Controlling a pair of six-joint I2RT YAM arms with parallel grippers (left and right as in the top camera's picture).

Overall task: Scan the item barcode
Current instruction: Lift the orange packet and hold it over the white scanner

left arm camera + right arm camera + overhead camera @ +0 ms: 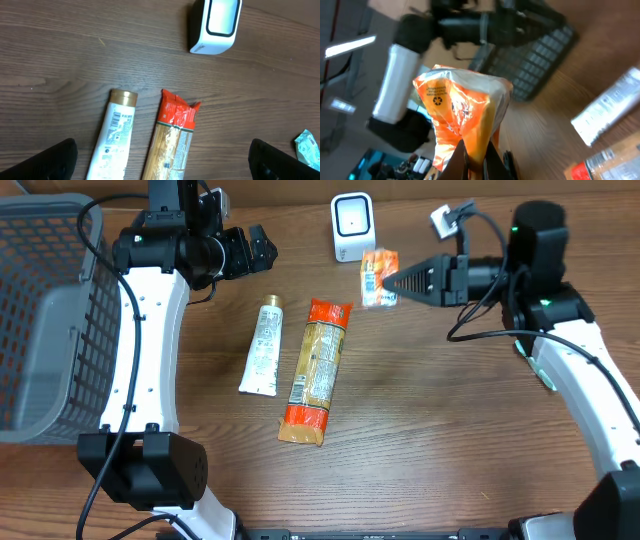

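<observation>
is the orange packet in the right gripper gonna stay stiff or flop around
Probably floppy: the orange packet is crinkled film pinched at one edge by the right gripper, so its free end may sag or twist. It looks puffy, so likely light for its size. The glossy wrap might slip in such a narrow pinch.

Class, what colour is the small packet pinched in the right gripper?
Mostly orange with some white; the packet shows best in the right wrist view.

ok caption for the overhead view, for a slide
Right gripper holds an orange packet by the white scanner; tube and pasta pack lie on the table.
</observation>
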